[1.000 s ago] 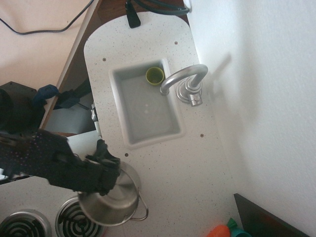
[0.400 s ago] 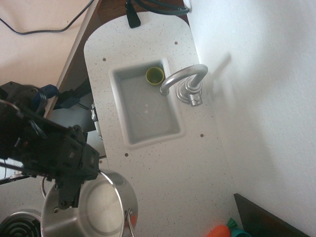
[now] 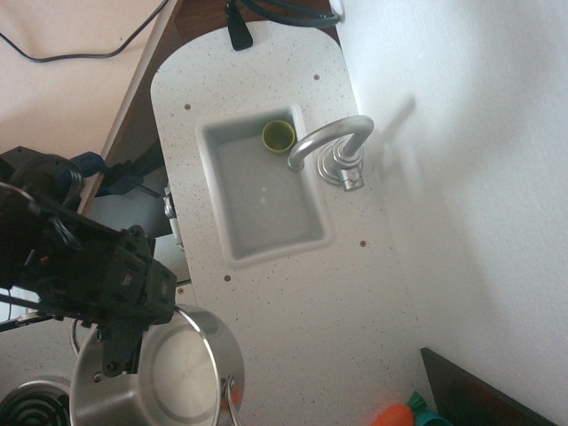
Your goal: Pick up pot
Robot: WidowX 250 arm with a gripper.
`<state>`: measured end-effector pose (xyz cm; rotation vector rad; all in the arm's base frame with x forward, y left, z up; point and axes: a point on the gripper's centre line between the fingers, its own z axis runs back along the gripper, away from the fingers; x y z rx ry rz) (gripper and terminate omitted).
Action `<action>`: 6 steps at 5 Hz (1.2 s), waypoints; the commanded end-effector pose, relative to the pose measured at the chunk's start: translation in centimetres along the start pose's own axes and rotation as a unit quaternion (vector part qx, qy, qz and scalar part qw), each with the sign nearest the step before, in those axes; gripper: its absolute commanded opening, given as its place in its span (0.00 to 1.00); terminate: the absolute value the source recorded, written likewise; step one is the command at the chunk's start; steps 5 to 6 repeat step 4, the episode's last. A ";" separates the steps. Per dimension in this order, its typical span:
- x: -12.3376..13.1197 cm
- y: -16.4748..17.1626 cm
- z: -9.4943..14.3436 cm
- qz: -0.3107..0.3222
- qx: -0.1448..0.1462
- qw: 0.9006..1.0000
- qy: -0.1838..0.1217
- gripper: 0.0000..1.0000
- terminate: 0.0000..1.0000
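The pot (image 3: pixel 177 377) is a round shiny steel pot at the bottom left, looming large and close to the camera, well above the stove area. A thin wire loop handle shows at its right rim (image 3: pixel 232 395). My black gripper (image 3: pixel 120 353) is shut on the pot's left rim, one finger reaching down inside the wall. The arm's dark body covers the area left of the pot. The pot's lower part runs out of frame.
A white sink (image 3: pixel 211 191) sits in the speckled counter, with a small yellow-green cup (image 3: pixel 278 136) in its far corner and a chrome faucet (image 3: pixel 333 144) to its right. A stove burner (image 3: pixel 27 406) shows at bottom left. Orange and teal toys (image 3: pixel 404 414) lie at bottom right.
The pot has risen off the stove burner toward the camera and now looks much larger. Since 0.4 s ago it has barely shifted, slightly left.
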<state>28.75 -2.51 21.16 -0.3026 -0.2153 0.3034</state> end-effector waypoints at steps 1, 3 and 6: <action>0.8 -0.6 1.8 -0.002 -0.009 0.999 -0.031 0.00 0.00; 1.2 0.0 4.1 0.010 -0.035 0.998 -0.050 0.00 0.00; 1.1 -0.1 4.0 0.009 -0.033 0.998 -0.050 0.00 1.00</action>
